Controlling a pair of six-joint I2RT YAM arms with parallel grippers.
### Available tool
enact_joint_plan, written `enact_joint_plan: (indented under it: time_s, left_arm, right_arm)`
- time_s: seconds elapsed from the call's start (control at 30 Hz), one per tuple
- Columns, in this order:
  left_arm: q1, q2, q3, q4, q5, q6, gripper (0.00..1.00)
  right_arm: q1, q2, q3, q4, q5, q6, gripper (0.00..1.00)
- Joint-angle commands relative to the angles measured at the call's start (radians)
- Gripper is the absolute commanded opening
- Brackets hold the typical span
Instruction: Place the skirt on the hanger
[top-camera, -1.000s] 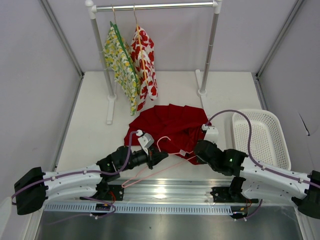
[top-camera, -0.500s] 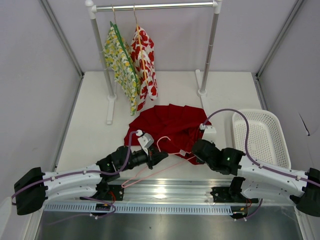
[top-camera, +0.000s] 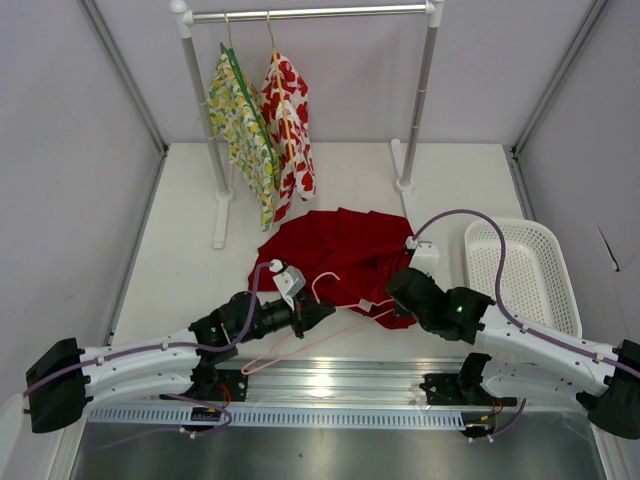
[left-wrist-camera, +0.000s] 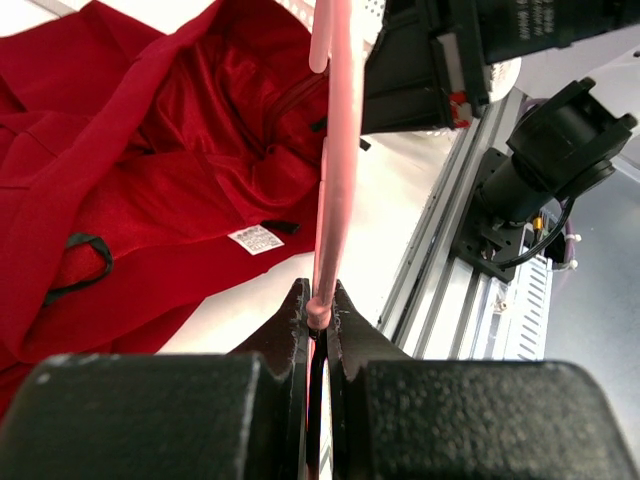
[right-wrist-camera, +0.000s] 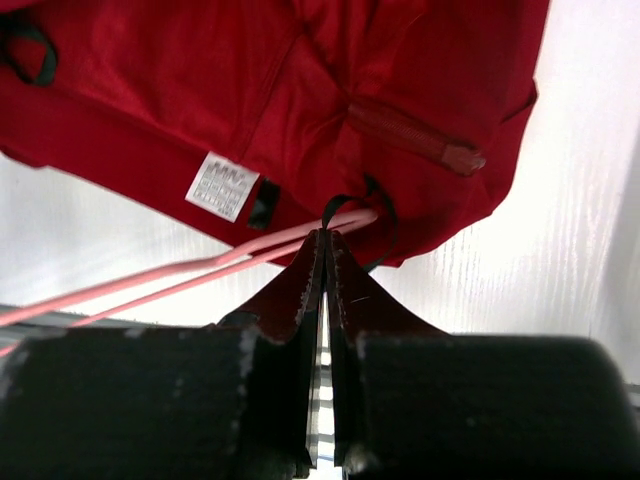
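Table (top-camera: 190, 260): the skirt (top-camera: 335, 250) lies crumpled mid-table, just ahead of my arms. The hanger (left-wrist-camera: 331, 200) lies at its near edge. My left gripper (left-wrist-camera: 318, 305) clamps the hanger wire. My right gripper (right-wrist-camera: 322, 240) is closed, its tips at the skirt's black loop (right-wrist-camera: 335, 208); whether it's pinched is unclear.

Far centre of the white table (top-camera: 180, 250): a clothes rack (top-camera: 310, 14), white posts, metal bar across the top. Hanging side by side at the bar's left end: a yellow-green floral garment (top-camera: 240, 125) and, just right of it, a white garment with red flowers (top-camera: 291, 120). Near right: a white mesh basket (top-camera: 520, 272). Along the near edge: an aluminium rail (top-camera: 330, 379).
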Motion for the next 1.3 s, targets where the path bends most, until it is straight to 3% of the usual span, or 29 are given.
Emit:
enact_joint_plan:
  time_s: [0.0,0.57,1.07,1.27]
  left_arm:
    - [-0.009,-0.03,0.039,0.026,-0.007,0.028,0.0]
    - [-0.009,-0.065,0.019,0.072,-0.035,0.037,0.0]
    - [-0.009,-0.002,-0.008,0.184,-0.009,0.02,0.0]
    - [-0.009,-0.012,-0.001,0.14,-0.045,0.022,0.0]
  right_arm:
    - [-0.035,0.0,0.051,0.004,-0.004,-0.017,0.03]
    - [-0.142,-0.004,0.054,0.044,-0.119,-0.055,0.03]
    - [-0.254,-0.02,0.051,0.078,-0.225,-0.072,0.03]
    - [-0.285,-0.033,0.051,0.08,-0.234,-0.069,0.02]
